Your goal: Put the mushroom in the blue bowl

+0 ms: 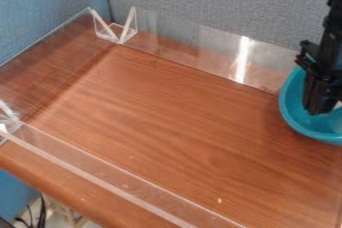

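The brown wooden tabletop [160, 112], fenced by a low clear acrylic wall [120, 187], lies bare in front of the large round teal-blue plastic bowl [305, 120]. The black gripper [321, 104] points straight down into that bowl, jaws closed. The mushroom cannot be seen: it may be hidden between the fingers. Judging by this, carrying looks finished; release and withdrawal remain.

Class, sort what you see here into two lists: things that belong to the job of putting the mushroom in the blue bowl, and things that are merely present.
Belongs to the job:
- blue bowl, at the right edge
- gripper, shut, reaching down into the bowl
- mushroom: not visible in this view

Merely present:
- wooden table
- clear plastic barrier around the table
- grey backdrop
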